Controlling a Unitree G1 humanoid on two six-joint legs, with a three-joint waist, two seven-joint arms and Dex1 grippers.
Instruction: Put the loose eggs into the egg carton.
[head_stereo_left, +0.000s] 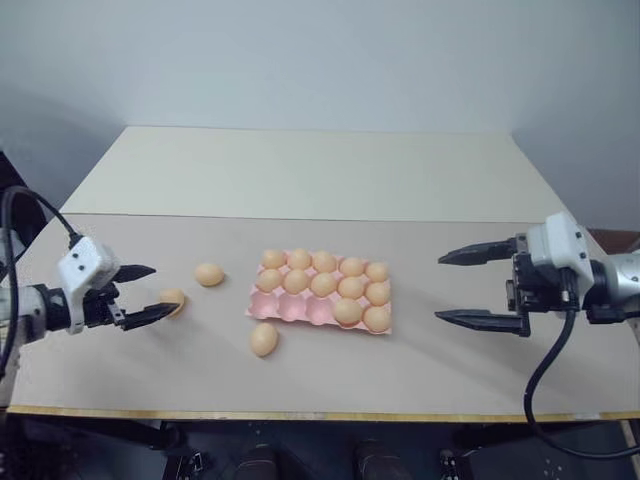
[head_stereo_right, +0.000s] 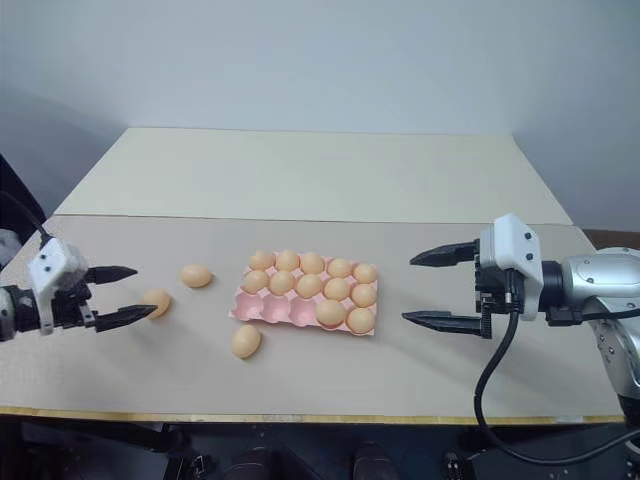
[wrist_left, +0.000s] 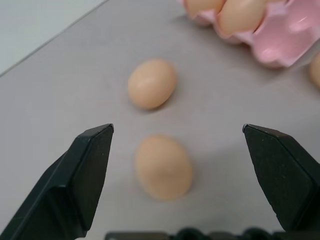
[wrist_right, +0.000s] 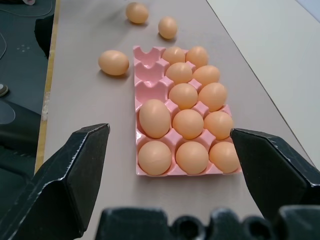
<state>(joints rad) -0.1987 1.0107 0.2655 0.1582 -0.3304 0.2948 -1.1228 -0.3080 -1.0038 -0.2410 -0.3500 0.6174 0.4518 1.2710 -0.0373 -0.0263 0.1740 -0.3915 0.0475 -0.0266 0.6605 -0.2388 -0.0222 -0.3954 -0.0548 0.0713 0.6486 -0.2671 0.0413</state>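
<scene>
Left gripper (head_stereo_left: 140, 294): fingers apart short of nearest loose egg (head_stereo_left: 172, 301), untouched. Right gripper (head_stereo_left: 478, 287): apart, empty. Egg carton (head_stereo_left: 290, 310): mid-table, three cups free. Risk: the egg may roll or crack if pinched off-centre.

table (head_stereo_left: 430, 190), egg carton (head_stereo_left: 290, 308) (pink), loose eggs (head_stereo_left: 264, 340)

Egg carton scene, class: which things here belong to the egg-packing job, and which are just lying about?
Belong to the job:
- three loose eggs
- egg carton, twelve cups filled, three empty
- left gripper, open beside an egg
- right gripper, open

Just lying about:
- nothing else; only the table carrying everything
</scene>
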